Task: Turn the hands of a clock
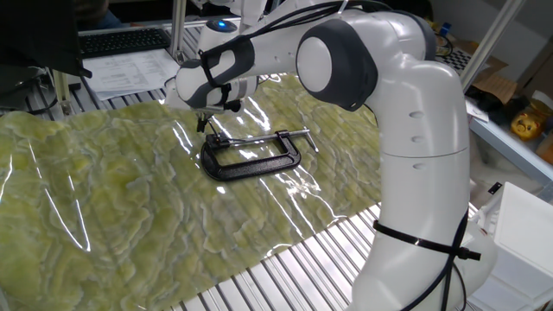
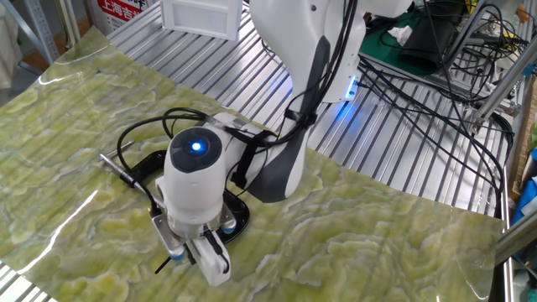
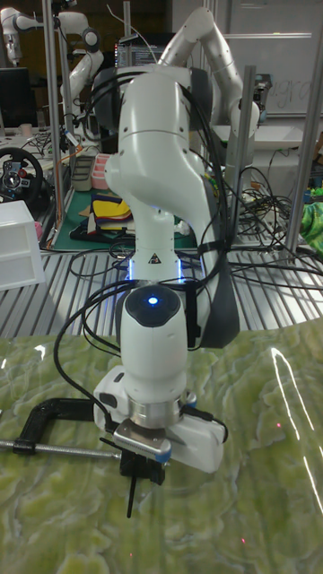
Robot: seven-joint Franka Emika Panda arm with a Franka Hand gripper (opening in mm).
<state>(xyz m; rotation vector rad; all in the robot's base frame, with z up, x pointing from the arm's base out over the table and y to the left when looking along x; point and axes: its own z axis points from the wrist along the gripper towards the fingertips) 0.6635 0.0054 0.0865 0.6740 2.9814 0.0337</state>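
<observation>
A black C-clamp (image 1: 259,164) lies on the green marbled sheet (image 1: 112,199), its screw pointing right. No clock is in view. The clamp's jaw end sits right under my hand, and the hand hides it in the other fixed view. My gripper (image 1: 204,126) hangs just above and left of that jaw end. In the tall fixed view the gripper (image 3: 132,502) shows as one thin dark tip pointing down, its fingers together with nothing between them. The clamp (image 3: 54,420) lies to its left there, and the clamp (image 2: 138,164) curves behind the hand in the other fixed view.
The sheet covers a slatted metal table (image 1: 285,276). A keyboard (image 1: 121,41) and papers lie behind the sheet. Black cables (image 2: 436,126) trail over the slats near the robot's base. A white box (image 2: 201,17) stands at the sheet's far edge.
</observation>
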